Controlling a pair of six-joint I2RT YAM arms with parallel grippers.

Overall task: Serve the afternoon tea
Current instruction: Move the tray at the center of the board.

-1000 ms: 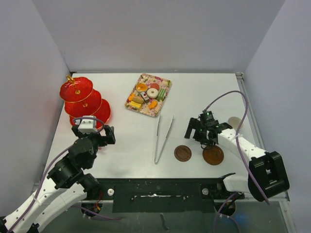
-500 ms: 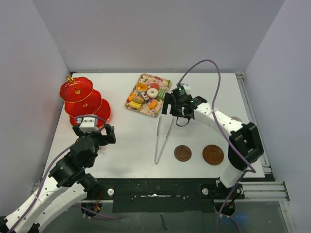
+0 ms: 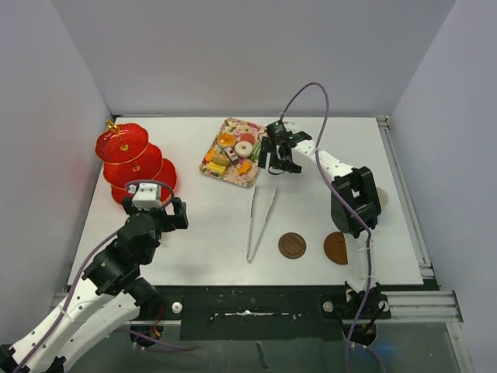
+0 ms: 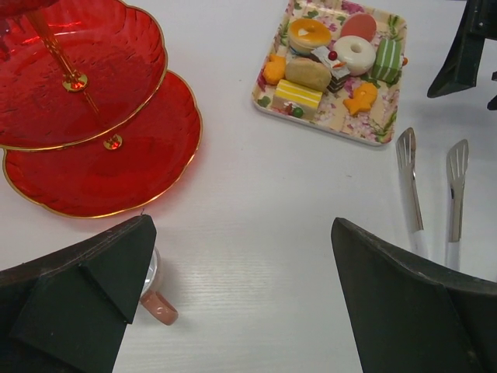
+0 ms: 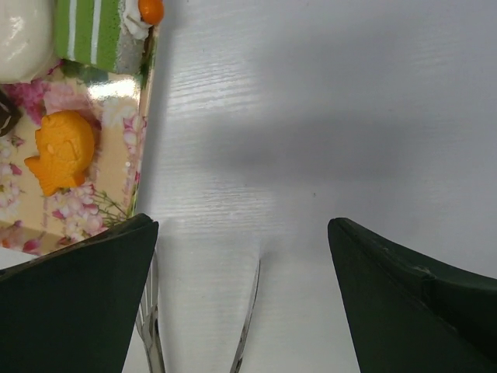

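Top external view of a white counter [image 3: 210, 225] closed in by pale grey panels [image 3: 248, 54] at the back and both sides. Shows the right jaws spread wide and gripping nothing, hanging just beside the right edge of a floral tray [image 3: 229, 179] that carries the small cakes and sweets [image 3: 237, 149]. Just nearer than those jaws, metal tongs [image 3: 260, 211] lying flat, tips pointing toward them. Well nearer again, by the front edge, two round brown saucers [image 3: 292, 245], the right-hand one [image 3: 335, 248] partly hidden by the right arm [image 3: 353, 194]. Shows the left jaws equally wide and empty, with the red three-tier stand [image 3: 133, 161] upright just ahead and slightly left, gold handle on top.

Right wrist view, looking straight down: white counter between the jaws. Left of the jaws, a tray corner with an orange fish-shaped sweet [image 5: 62, 159] and a green striped cake [image 5: 97, 31]. At the bottom, the two tong tips, close to the left jaw.

Left wrist view: stand tiers ahead-left of the jaws, tray ahead-right, tongs to the right. Beside the left jaw, the handle of a pink cup [image 4: 159, 307]; most of the rest of the cup hidden.

Broad open counter between the two pairs of jaws, and more from the right jaws out to the metal rail [image 3: 404, 194] along the right edge.
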